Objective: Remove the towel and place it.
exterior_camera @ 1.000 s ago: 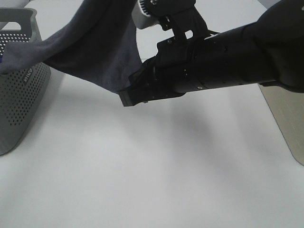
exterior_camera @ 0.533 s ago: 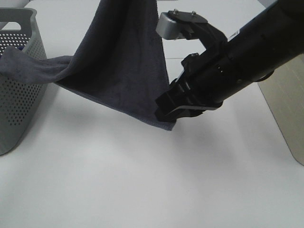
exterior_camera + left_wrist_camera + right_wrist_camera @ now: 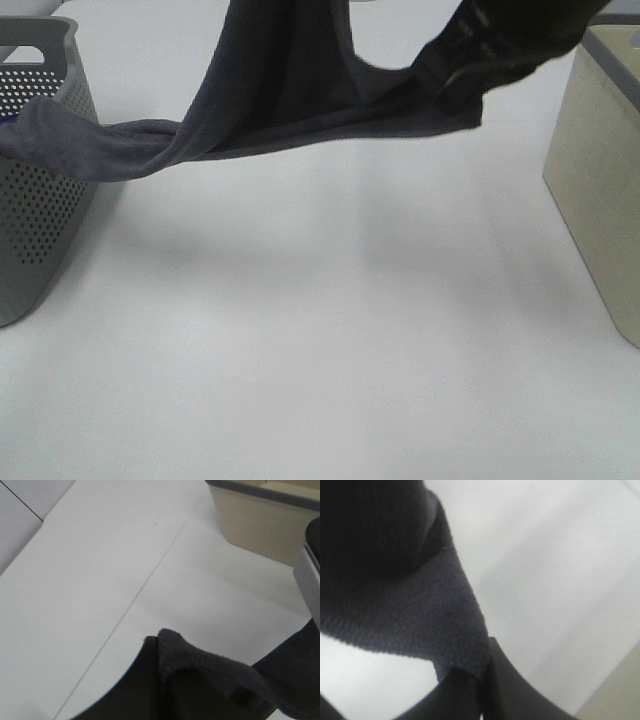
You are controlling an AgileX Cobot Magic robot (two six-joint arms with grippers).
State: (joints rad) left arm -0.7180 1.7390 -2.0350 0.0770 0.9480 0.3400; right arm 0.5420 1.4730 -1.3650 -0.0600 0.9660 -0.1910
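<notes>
The dark charcoal towel (image 3: pixel 290 90) hangs stretched above the table, and one end still drapes over the rim of the grey perforated basket (image 3: pixel 40 200). Its middle rises out of the exterior view's top edge, where the left gripper is hidden. In the left wrist view the left gripper (image 3: pixel 155 652) is shut on a towel (image 3: pixel 200 670) fold. The right gripper (image 3: pixel 462 95), blurred at the upper right, is shut on the towel's other corner. The right wrist view shows that corner of the towel (image 3: pixel 395 595) pinched in the right gripper (image 3: pixel 482 680).
A beige basket (image 3: pixel 600 200) stands at the table's right edge and also shows in the left wrist view as the beige basket (image 3: pixel 265 520). The white table (image 3: pixel 320 350) lies below the hanging towel.
The right arm has risen and swung right with the towel corner in its grip. The towel has lifted higher and spread wider, and its lower edge has come up from the table.
</notes>
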